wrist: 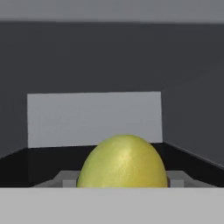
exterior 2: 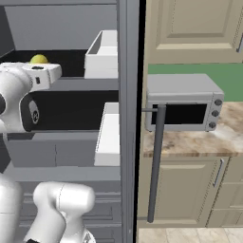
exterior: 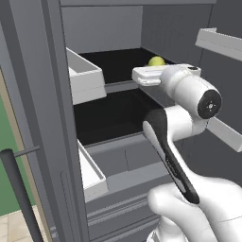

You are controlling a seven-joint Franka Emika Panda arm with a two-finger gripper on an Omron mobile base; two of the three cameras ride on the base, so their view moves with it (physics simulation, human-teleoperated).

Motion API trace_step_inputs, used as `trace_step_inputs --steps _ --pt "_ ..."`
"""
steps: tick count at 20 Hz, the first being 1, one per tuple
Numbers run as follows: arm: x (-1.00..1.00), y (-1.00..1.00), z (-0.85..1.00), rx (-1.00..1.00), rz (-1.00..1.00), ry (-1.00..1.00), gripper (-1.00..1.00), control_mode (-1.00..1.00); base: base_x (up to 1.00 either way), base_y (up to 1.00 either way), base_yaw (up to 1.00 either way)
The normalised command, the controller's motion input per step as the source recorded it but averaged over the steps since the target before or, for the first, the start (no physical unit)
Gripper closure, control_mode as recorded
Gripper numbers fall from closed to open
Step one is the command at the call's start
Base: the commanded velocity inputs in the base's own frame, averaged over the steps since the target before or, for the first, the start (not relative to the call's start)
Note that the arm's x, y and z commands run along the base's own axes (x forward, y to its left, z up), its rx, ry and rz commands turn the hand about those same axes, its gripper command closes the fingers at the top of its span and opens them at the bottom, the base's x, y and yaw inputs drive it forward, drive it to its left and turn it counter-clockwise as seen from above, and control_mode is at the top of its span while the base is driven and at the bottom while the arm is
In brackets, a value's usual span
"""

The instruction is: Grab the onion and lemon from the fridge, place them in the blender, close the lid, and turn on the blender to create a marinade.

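With the lemon [wrist: 122, 161] apparently sitting between the gripper's [wrist: 122, 181] parted jaws on the fridge [exterior: 52, 118] shelf — contact unclear — an off-centre squeeze could roll it away.

Grey toaster oven [exterior 2: 182, 102] on marble counter [exterior 2: 223, 140], beige cabinets [exterior 2: 190, 31] around

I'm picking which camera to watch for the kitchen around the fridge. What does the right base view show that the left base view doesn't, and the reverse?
Right base view: a toaster oven on a marbled counter, with beige cabinets above and below. Left base view: white door bins on the fridge's left side. Both: the open fridge, the lemon on its dark shelf, the white arm reaching toward it, and the long dark handle.
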Motion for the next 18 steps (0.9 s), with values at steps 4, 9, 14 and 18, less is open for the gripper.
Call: trace_step_inputs --steps 4,9,14,18 --pt "-1.0 0.06 0.39 0.02 0.02 0.23 1.0 -1.0 0.0 0.0 0.0" --pt "-1.0 0.08 0.03 0.0 0.05 0.49 1.0 -1.0 0.0 0.0 0.0" --pt "-1.0 0.0 -0.44 0.0 0.08 0.55 1.0 -1.0 0.0 0.0 0.0" --pt "-0.6 0.0 -0.81 0.0 0.05 0.44 1.0 -1.0 0.0 0.0 0.0"
